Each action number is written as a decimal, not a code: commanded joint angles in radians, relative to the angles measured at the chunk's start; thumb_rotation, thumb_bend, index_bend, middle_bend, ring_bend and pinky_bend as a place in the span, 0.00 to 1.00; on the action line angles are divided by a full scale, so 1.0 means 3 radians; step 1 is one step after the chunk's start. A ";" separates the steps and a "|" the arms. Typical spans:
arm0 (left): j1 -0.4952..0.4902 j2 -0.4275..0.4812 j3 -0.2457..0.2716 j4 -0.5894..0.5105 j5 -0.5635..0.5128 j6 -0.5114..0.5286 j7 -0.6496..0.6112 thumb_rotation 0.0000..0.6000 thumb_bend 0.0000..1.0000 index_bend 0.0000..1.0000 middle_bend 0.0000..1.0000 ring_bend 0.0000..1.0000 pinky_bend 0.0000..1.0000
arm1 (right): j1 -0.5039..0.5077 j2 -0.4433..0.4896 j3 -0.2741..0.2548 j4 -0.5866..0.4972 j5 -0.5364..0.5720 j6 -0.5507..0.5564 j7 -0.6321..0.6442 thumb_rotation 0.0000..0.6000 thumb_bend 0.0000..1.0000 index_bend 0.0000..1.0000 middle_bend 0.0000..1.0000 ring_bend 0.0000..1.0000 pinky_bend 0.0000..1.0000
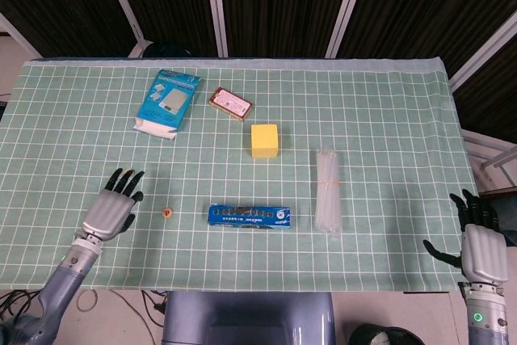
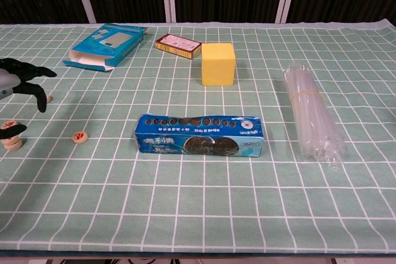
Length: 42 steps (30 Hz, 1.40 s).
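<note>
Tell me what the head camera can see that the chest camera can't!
Only the head view shows the right hand, open past the table's right edge, and the whole left hand. Only the chest view shows the small stack of round game pieces under the left hand, hidden from above. Both show the lone round piece, the blue cookie pack, the yellow block, the bundle of clear tubes, the blue box and the red box.

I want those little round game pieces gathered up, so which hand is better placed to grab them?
Left, probably. The left hand hovers open right beside the round pieces on the table's left side, while the right hand sits off the far right edge.
</note>
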 commanded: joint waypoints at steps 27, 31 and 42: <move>-0.0287 -0.0543 -0.0071 0.0049 -0.0471 -0.0183 0.0725 1.00 0.34 0.42 0.04 0.00 0.00 | -0.0005 0.0009 0.0019 -0.0009 0.0039 -0.0002 0.0025 1.00 0.27 0.12 0.06 0.02 0.00; -0.0292 -0.0558 -0.0053 0.0075 -0.0501 -0.0184 0.0747 1.00 0.34 0.42 0.04 0.00 0.00 | -0.0004 0.0014 0.0017 -0.0013 0.0042 -0.0010 0.0028 1.00 0.27 0.12 0.06 0.02 0.00; -0.0322 -0.0589 -0.0020 0.0104 -0.0496 -0.0188 0.0734 1.00 0.34 0.43 0.04 0.00 0.00 | -0.0002 0.0010 0.0021 -0.0019 0.0058 -0.0016 0.0027 1.00 0.27 0.12 0.06 0.02 0.00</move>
